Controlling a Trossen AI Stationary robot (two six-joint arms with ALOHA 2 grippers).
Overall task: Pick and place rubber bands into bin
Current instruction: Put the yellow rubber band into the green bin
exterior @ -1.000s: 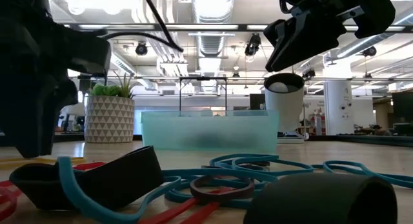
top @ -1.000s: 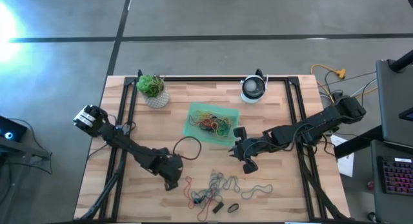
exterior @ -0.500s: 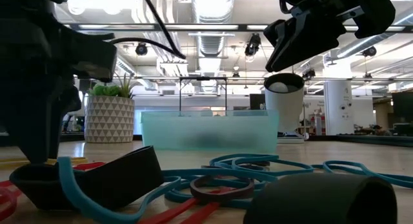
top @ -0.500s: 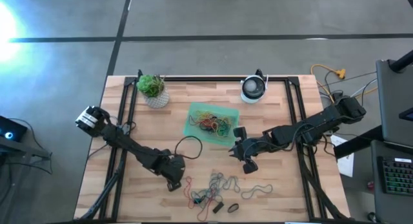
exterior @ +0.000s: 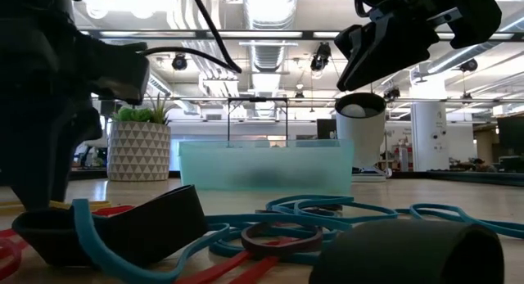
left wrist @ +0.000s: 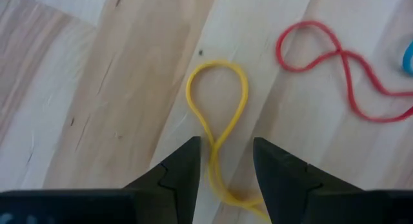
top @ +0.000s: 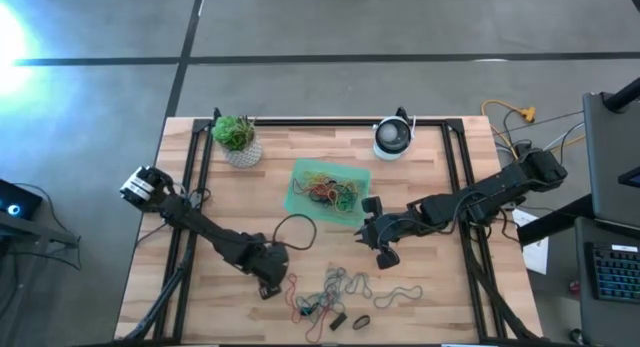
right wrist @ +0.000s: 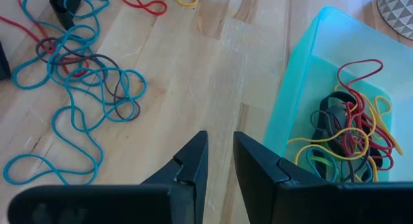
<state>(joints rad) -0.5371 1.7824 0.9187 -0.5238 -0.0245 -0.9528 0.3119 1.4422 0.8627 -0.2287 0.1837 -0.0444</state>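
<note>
rubber bands (top: 340, 287) lie in a loose tangle on the wooden table (top: 420, 187) near its front edge, blue, red and dark loops knotted together, with one wavy band stretched out to the right of the heap and two small dark pieces just in front of it. more rubber bands sit piled in the bin (top: 300, 197), the shallow translucent green tray at the middle of the table; the right wrist view shows red, yellow, dark and green loops heaped inside it.

the left gripper (top: 268, 285) is low over the table at the left edge of the loose heap. its wrist view shows the jaws spread, standing on either side of a single yellow rubber band (left wrist: 216, 117) that lies flat on the wood in a narrow loop; a red rubber band (left wrist: 335, 75) curls just beside it. whether the jaws touch the yellow band cannot be told.

the right gripper (top: 382, 249) hangs above the table just beside the bin's front right corner, well apart from the loose heap. its jaws stand a little apart with nothing between them.

a small white pot with a green plant (top: 237, 139) stands at the back left of the table, and a round white and dark device (top: 392, 139) at the back, right of centre.
</note>
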